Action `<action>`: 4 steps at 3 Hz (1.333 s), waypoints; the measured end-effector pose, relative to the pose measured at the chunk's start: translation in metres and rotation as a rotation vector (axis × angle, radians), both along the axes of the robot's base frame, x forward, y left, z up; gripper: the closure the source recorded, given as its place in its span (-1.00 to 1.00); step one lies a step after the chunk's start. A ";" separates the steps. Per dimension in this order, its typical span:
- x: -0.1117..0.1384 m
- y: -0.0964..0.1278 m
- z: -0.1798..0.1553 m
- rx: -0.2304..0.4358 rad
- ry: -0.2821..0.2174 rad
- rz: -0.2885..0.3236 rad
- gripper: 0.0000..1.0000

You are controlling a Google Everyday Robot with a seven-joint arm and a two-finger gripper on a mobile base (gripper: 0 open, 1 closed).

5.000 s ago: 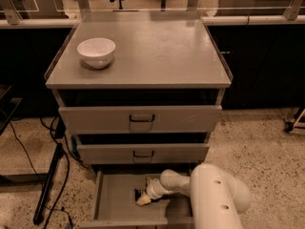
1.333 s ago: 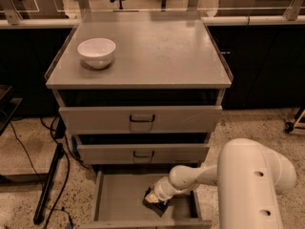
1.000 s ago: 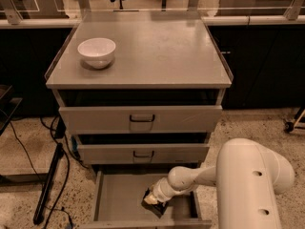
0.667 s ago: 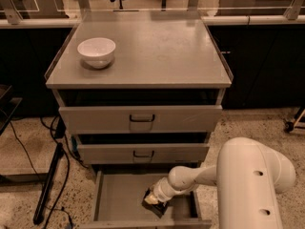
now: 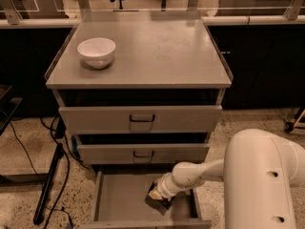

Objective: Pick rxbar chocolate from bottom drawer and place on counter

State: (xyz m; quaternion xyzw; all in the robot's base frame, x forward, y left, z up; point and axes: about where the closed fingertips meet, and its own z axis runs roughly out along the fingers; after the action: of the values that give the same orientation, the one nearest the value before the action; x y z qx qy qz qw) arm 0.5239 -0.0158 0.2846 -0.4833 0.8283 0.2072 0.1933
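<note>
The bottom drawer (image 5: 114, 199) is pulled open below two closed drawers. A small black rxbar chocolate (image 5: 159, 202) is held in my gripper. My gripper (image 5: 156, 194) reaches over the drawer from the right and holds the bar above the drawer floor, partly covering it. The counter (image 5: 157, 51) is the flat grey top of the cabinet.
A white bowl (image 5: 96, 51) stands on the counter's left rear. My white arm (image 5: 262, 175) fills the lower right. Black cables and a stand (image 5: 50, 175) lie on the floor to the left. Dark cabinets stand behind.
In five seconds the arm has swung right and the gripper has shifted slightly right and up with the bar. In the last second the arm and gripper have moved a little to the right.
</note>
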 end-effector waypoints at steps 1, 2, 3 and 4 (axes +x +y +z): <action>0.003 -0.005 0.012 0.022 -0.018 -0.010 1.00; 0.006 -0.012 0.041 -0.002 -0.049 -0.020 1.00; 0.004 -0.027 0.098 -0.070 -0.134 -0.022 1.00; 0.004 -0.027 0.098 -0.070 -0.133 -0.022 1.00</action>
State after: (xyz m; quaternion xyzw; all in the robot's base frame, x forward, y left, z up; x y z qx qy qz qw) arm 0.5277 -0.0431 0.3822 -0.4933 0.8257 0.1433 0.2331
